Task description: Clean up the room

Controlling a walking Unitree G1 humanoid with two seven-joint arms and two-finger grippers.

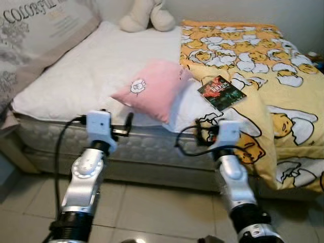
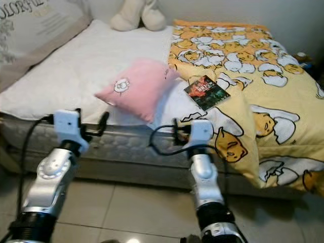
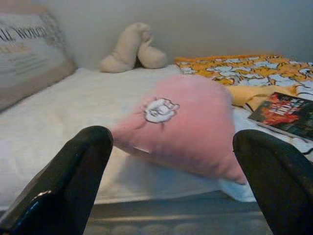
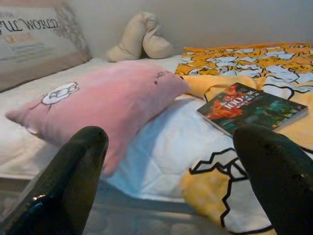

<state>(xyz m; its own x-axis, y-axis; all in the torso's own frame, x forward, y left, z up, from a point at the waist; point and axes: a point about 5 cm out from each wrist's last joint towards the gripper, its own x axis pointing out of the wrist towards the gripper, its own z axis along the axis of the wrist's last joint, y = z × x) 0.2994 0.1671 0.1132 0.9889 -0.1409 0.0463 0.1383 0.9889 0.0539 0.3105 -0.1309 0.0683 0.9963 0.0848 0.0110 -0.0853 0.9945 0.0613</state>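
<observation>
Where tools (image 1: 126,126) gape, pink pillow (image 1: 152,88) beyond

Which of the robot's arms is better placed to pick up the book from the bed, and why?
Probably the right. The right gripper, open, sits at the bed edge just below the book. The left gripper, also open, faces the pink pillow instead.

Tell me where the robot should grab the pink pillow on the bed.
Probably the pink pillow's near corner, which juts toward the bed's front edge. Come in level from the front with the open left gripper, already facing it. The soft corner should pinch easily; the book lies clear beside it.
</observation>
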